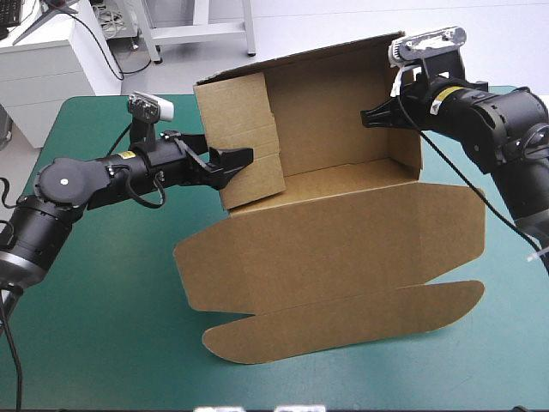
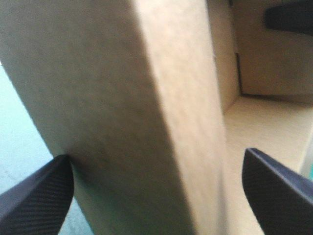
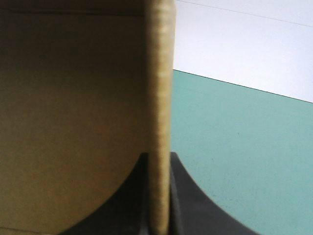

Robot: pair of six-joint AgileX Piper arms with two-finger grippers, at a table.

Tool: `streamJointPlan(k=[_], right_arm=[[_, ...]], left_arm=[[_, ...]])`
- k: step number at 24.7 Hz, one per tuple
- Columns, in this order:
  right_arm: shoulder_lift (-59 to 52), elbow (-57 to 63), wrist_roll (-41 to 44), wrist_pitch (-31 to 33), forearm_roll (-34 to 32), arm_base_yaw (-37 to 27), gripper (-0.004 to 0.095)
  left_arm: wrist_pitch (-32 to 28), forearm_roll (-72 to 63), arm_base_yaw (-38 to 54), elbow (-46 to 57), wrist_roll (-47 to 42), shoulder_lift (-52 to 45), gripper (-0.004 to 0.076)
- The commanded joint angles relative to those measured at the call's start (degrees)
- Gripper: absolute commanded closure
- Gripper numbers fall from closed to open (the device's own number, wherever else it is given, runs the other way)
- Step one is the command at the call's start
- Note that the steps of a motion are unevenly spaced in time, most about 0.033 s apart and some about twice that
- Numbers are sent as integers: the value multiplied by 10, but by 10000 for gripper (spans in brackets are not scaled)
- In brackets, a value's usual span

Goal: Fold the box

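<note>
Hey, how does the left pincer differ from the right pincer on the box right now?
The left pincer is open, astride the left wall; the right pincer is shut on the right wall's edge. The left pincer sits lower on its wall, the right pincer nearer its wall's top. Both meet raised side walls of the brown box.

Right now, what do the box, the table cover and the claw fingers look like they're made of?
Box: brown corrugated board, matte; its cut edge shows ribbing. Cover: teal-green, smooth, maybe mat or fabric. Left claw fingers: black, woven texture, perhaps carbon fibre.
</note>
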Motion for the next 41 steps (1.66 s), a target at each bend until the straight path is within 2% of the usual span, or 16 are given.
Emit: streamJointPlan(k=[1,8,16,19,20,22,23,27,33,41], right_arm=[[-19,-16,15,-36,14,0,916],[-18,-16,28,-23,42,0,918],[7,-16,59,-19,57,0,919],[24,-16,59,-20,61,3,919],[38,-16,59,-25,67,9,920],[56,-16,59,-27,67,21,919],[62,-16,59,-27,67,24,919],[98,-16,62,-10,72,31,919],[155,-16,62,49,93,31,921],[206,-16,38,118,118,31,921]], left_arm=[[-63,125,-42,-45,-138,-14,99],[-62,303,-67,-65,-329,2,267],[-82,311,-67,-65,-349,7,384],[-79,312,-67,-65,-344,8,496],[-75,317,-67,-65,-341,9,580],[-63,325,-72,-65,-329,19,695],[-62,328,-73,-65,-329,20,728],[-47,340,-78,-65,-336,61,732],[39,350,-78,-65,-344,166,732],[60,375,-75,-74,-369,197,732]])
